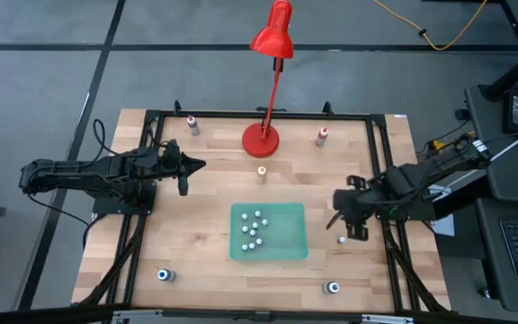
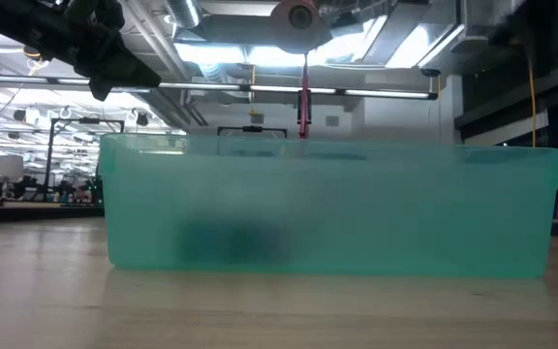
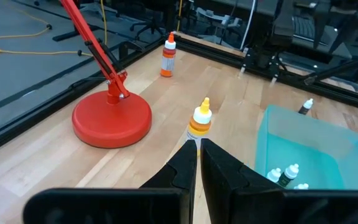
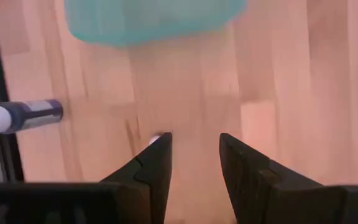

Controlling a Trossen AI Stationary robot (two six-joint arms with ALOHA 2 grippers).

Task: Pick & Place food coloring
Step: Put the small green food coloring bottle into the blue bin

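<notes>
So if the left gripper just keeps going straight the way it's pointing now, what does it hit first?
Most likely the yellow-capped bottle: in the left wrist view it stands upright just beyond the tips of the shut left gripper, apart from them. The lamp base sits off to one side of that line. Depth is hard to judge, and the gripper may pass above it.

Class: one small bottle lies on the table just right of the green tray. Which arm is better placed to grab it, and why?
Right. The right gripper hovers open beside that bottle; the left gripper is shut, far across the green tray.
</notes>
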